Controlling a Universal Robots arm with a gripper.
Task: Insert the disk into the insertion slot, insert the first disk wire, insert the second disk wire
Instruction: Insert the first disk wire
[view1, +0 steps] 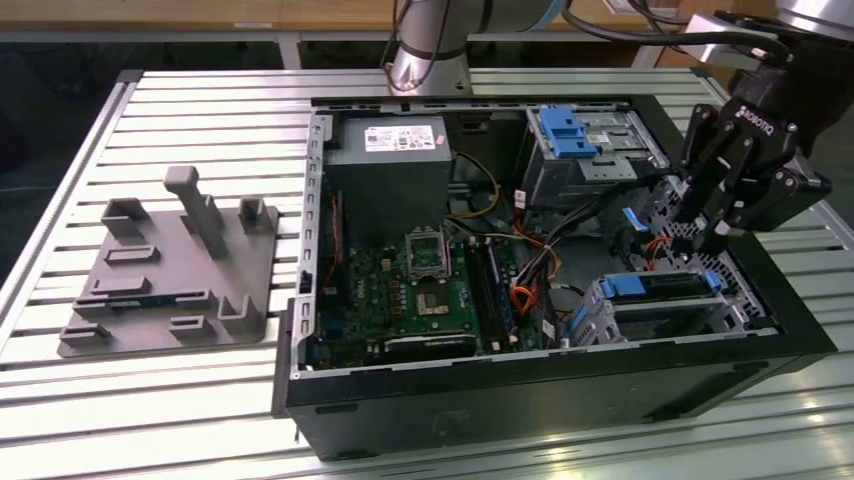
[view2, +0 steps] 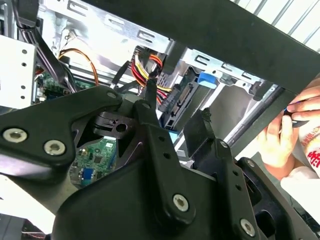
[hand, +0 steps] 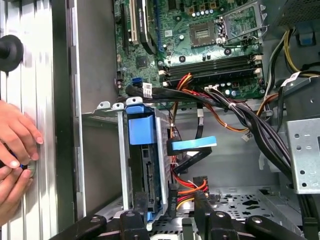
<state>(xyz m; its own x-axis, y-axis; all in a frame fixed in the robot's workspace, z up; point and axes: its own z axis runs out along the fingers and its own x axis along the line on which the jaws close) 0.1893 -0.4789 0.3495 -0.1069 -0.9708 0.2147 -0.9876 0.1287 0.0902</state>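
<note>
Exterior view shows the disk apparently seated inside the insertion slot.

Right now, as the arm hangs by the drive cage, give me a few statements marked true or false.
1. The disk sits in the insertion slot. True.
2. The tool grips the disk. False: it hangs open above the slot, holding nothing.
3. A person's hands are beside the computer case. True.
4. The case is closed. False: its side is open and the motherboard shows.
</note>
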